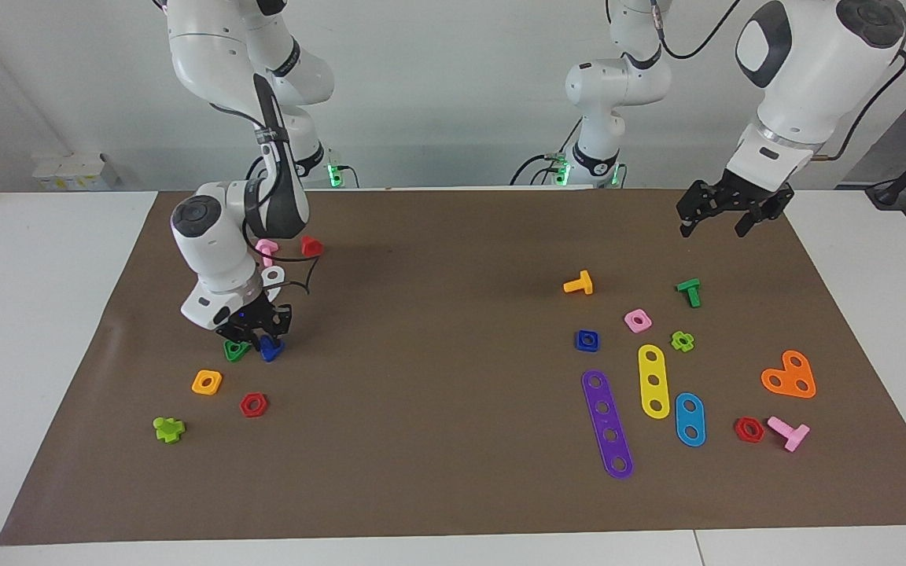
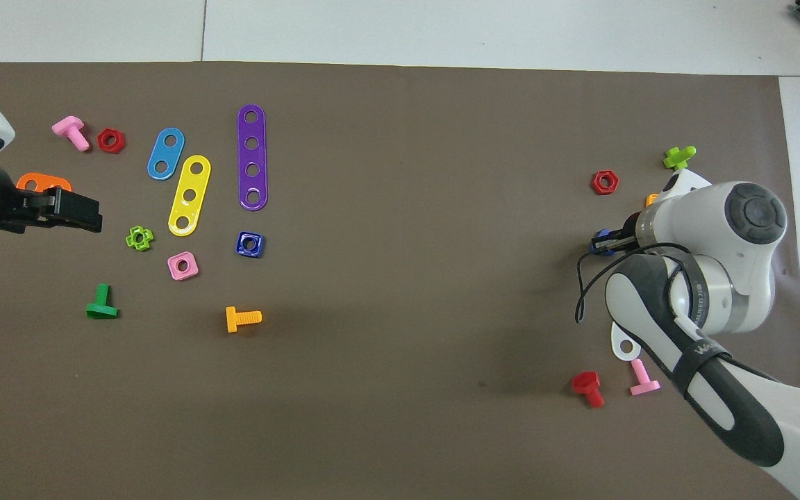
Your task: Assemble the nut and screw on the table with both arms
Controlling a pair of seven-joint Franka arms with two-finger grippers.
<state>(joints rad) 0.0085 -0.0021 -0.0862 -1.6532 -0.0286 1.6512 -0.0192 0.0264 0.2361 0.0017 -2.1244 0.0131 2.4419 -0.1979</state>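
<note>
Down at the mat toward the right arm's end of the table, the right gripper (image 1: 263, 336) has its fingers on either side of the dark-blue screw (image 1: 271, 350), whose body shows just under the fingertips; whether the fingers actually press it or merely straddle it I cannot tell. In the overhead view only a sliver of that screw (image 2: 603, 236) peeks out from under the arm's wrist. Touching or just beside the screw lies a green triangular nut (image 1: 236, 350), and slightly farther from the robots than the gripper sit an orange square nut (image 1: 207, 382) and a red hexagonal nut (image 1: 253, 404). Toward the left arm's end, the left gripper (image 1: 714, 226) hangs in the air with its fingers spread, holding nothing; seen from above, the left gripper (image 2: 87, 213) hovers beside an orange heart-shaped plate (image 2: 42, 183). The dark-blue square nut (image 1: 587, 339) rests flat on the brown mat (image 1: 437, 330), well apart from both grippers, beside a pink square nut (image 1: 637, 320) and close to the end of a purple strip (image 1: 607, 423); from overhead the nut (image 2: 250, 244) sits just below that strip.
</note>
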